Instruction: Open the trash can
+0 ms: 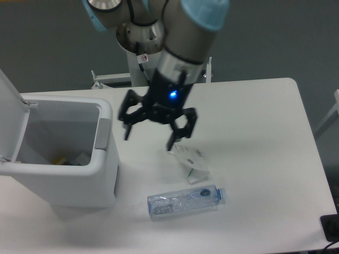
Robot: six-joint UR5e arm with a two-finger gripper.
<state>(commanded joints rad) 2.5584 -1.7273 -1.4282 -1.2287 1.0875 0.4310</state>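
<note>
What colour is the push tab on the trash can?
Grey, on the white trash can; the camera view shows the tab.

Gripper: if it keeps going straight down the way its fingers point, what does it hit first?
Probably the bare table. The open gripper hangs right of the trash can; its right finger is near the crumpled wrapper, though depth is unclear.

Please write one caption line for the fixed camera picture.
Large white plastic trash can stands open; open black gripper hovers beside it.
</note>
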